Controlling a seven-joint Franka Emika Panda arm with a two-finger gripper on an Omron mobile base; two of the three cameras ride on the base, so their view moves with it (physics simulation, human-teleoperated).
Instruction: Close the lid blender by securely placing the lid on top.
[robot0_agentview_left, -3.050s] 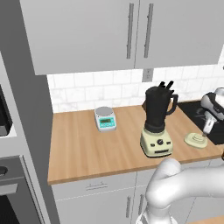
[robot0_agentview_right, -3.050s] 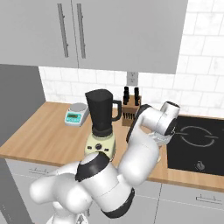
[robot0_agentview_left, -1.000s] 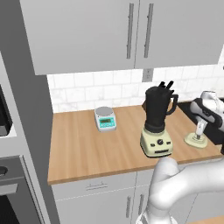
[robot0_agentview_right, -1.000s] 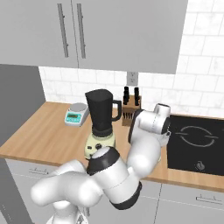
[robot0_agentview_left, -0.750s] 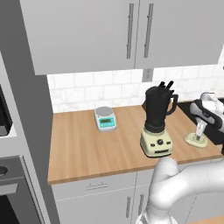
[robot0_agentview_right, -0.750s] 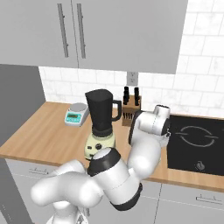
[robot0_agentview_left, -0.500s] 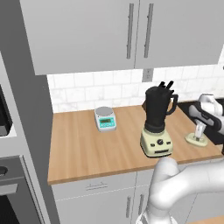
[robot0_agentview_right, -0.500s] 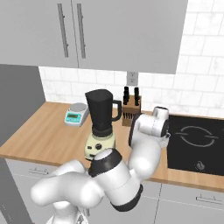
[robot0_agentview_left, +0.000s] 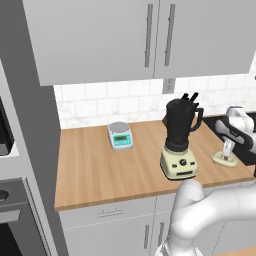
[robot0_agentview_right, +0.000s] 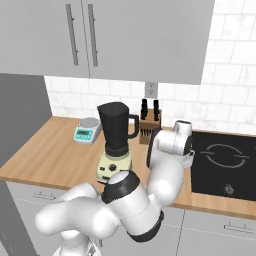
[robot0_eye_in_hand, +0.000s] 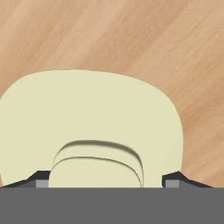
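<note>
The lid (robot0_eye_in_hand: 92, 127) is a pale cream disc lying flat on the wooden counter, right of the blender (robot0_agentview_left: 181, 140). In the hand view its raised knob (robot0_eye_in_hand: 96, 170) sits between my two dark fingertips (robot0_eye_in_hand: 38, 181). My gripper (robot0_eye_in_hand: 105, 183) is open and straddles the knob, with a narrow gap showing on the right side. From the left base view my gripper (robot0_agentview_left: 227, 150) points straight down onto the lid (robot0_agentview_left: 224, 160). The blender (robot0_agentview_right: 116, 137) has a dark, open-topped jar with a side handle on a cream base.
A small grey scale (robot0_agentview_left: 120, 135) with a teal display stands by the backsplash, left of the blender. A knife block (robot0_agentview_right: 148, 122) sits behind the blender. A black cooktop (robot0_agentview_right: 222, 165) lies to the right. Wall cabinets hang above the counter.
Since three seconds ago the hand has come down over the lid. Over the last second the arm has hardly shifted, and the lid and blender have stayed in place.
</note>
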